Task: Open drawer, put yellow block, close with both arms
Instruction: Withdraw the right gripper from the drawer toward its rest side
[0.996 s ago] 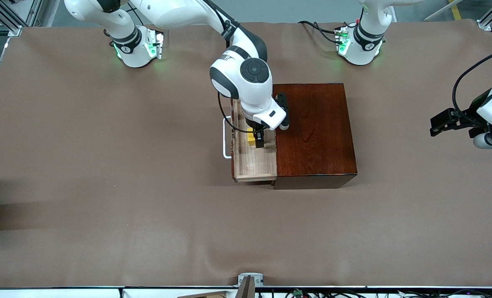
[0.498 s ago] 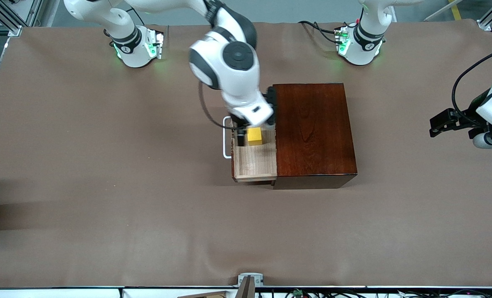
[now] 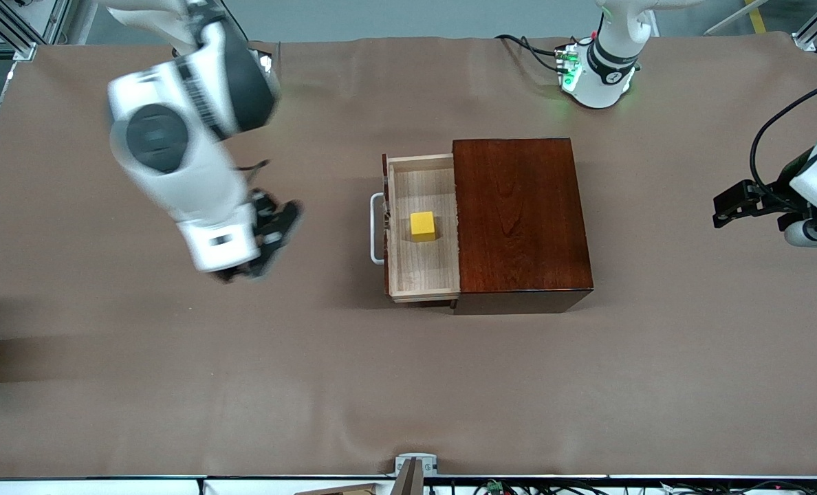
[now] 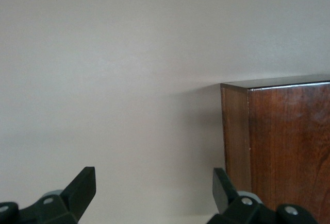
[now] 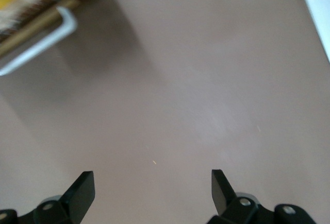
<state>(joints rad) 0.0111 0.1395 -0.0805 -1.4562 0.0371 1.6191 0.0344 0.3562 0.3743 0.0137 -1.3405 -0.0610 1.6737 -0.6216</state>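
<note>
— Where's the yellow block?

— In the drawer, resting flat on the pale wood floor about midway along it, clear of every wall. Nothing touches it.

— And the drawer?

— Pulled out of the wooden box toward the right arm's end of the table. Its white handle sticks out from the dark front, and the tray is open to view from above.

— Which gripper is closest to the box?

— Neither is at it. The right gripper is up over bare table, well apart from the handle, toward the right arm's end. Its fingers are spread wide with nothing between them; its wrist view shows the brown tabletop below, with the handle and a sliver of yellow in one corner.

— The left one?

— The left gripper hangs well apart from the box at the left arm's end of the table, waiting. Its fingers are also spread and empty, and its wrist view looks at the box's closed end.
</note>
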